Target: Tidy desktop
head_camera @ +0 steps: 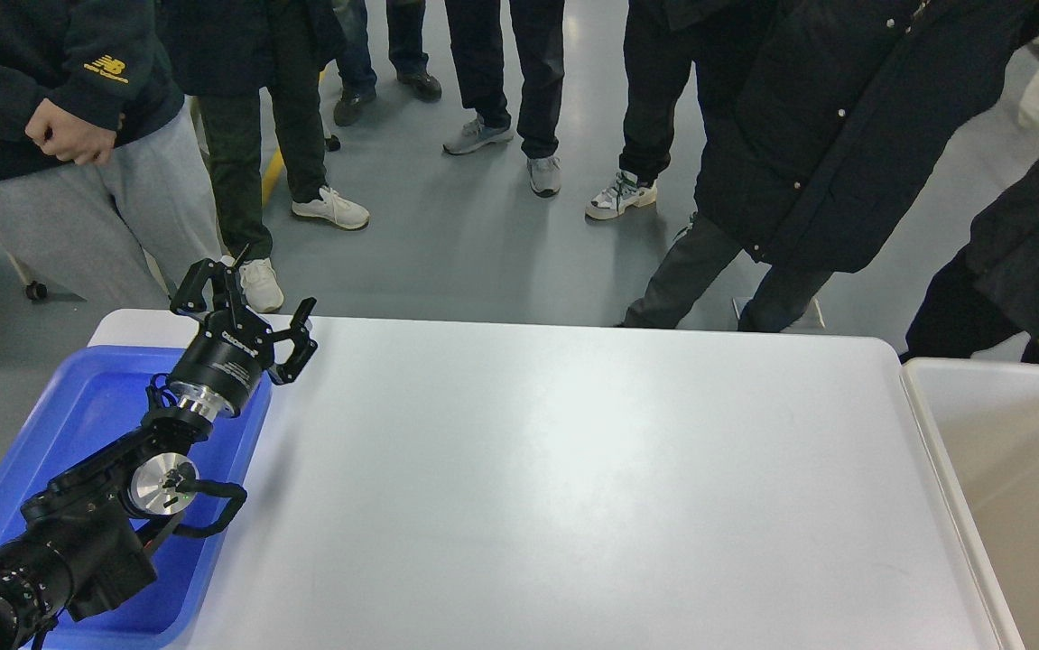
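1. Reaching in from the left, the left gripper hangs above the far end of the blue tray, fingers spread apart, nothing between them.
2. Right gripper: just in frame at the far right edge, partly cut off.
3. The desktop fills the centre, white and glossy, between the blue tray on its left and the beige bin on its right.
4. Bystanders stand beyond the far edge.

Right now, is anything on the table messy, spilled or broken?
Nothing stands out. The white table shows no spill or damage. The blue tray on the left and the beige bin on the right sit straight along its edges. The left tool hangs open above the tray's far corner.
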